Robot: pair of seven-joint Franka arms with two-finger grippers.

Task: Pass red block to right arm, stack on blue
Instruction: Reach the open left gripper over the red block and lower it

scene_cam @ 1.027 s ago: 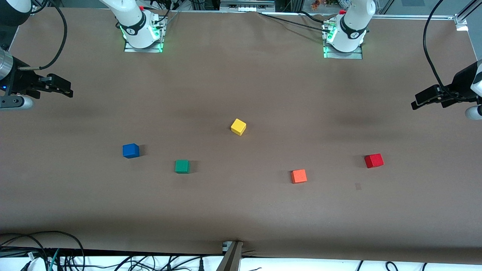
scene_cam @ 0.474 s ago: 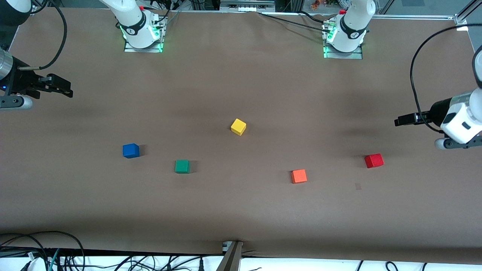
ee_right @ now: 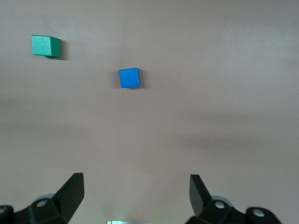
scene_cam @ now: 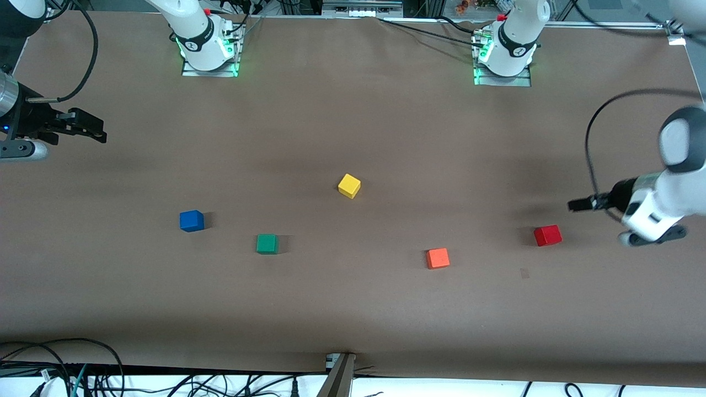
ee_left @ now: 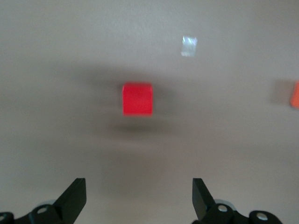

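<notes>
The red block (scene_cam: 547, 235) (ee_left: 138, 99) lies on the brown table toward the left arm's end. My left gripper (scene_cam: 579, 205) (ee_left: 139, 196) hangs open and empty over the bare table beside that block, which shows ahead of its jaws and clear of them. The blue block (scene_cam: 191, 220) (ee_right: 129, 77) sits toward the right arm's end. My right gripper (scene_cam: 91, 128) (ee_right: 136, 191) waits open and empty over that end of the table, well apart from the blue block.
A green block (scene_cam: 267, 243) (ee_right: 46, 45) lies beside the blue one. An orange block (scene_cam: 438, 258) (ee_left: 295, 94) lies beside the red one, and a yellow block (scene_cam: 349, 186) sits mid-table. A small tape patch (scene_cam: 524, 273) (ee_left: 188, 46) is stuck near the red block.
The left arm has swung in from the table's end and come down toward the red block. The right arm and all blocks have stayed put.
</notes>
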